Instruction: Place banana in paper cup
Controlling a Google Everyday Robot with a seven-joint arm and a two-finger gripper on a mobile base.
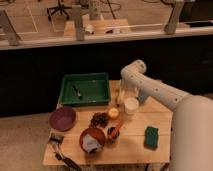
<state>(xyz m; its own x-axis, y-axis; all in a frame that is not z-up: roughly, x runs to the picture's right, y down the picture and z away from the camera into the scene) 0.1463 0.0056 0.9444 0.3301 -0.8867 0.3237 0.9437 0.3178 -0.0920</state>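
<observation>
The banana [119,97] is slim and pale yellow. It lies on the wooden table [132,150] just right of the green tray. Just right of it and slightly nearer the front stands the paper cup [131,105], white and upright. My white arm bends over the table's back right, and my gripper [126,91] hangs open just above and right of the banana, behind the cup. I see nothing held between its fingers, and the arm partly hides them.
A green tray [85,89] with a small utensil sits at the back left. In front are a purple bowl [62,118], a dark cluster [99,119], a round yellow-orange object [113,113], a terracotta bowl [92,140], a dark cup with a red item [114,132], a green sponge [151,136] and a brush [61,149].
</observation>
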